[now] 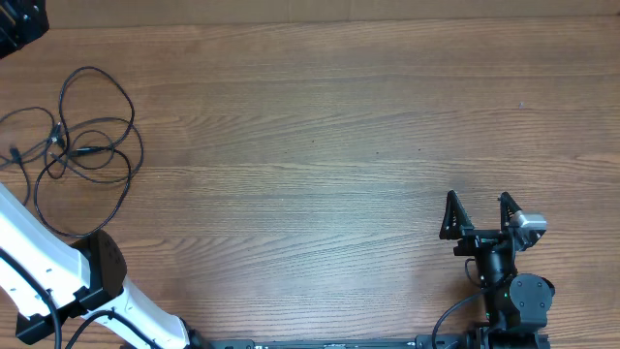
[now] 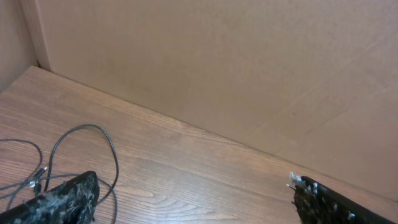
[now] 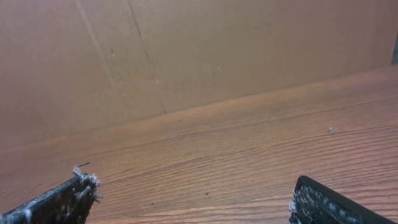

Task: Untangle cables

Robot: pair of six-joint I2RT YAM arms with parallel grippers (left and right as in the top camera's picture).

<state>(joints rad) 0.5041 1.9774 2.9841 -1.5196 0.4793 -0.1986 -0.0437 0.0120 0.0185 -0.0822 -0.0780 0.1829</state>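
A tangle of thin black cables (image 1: 94, 122) lies in loose loops at the far left of the wooden table, with small connectors near its left side. In the left wrist view a cable loop (image 2: 87, 126) lies just beyond the left finger. My left gripper (image 2: 194, 186) is open and empty, its fingers wide apart, with the cable beside its left finger and not between the jaws. My right gripper (image 1: 477, 199) is open and empty near the front right, far from the cables. It also shows in the right wrist view (image 3: 194, 186) over bare wood.
The white left arm (image 1: 58, 262) crosses the front left corner. My raised left gripper shows at the back left corner. A brown cardboard wall (image 2: 217, 62) stands along the table's far edge.
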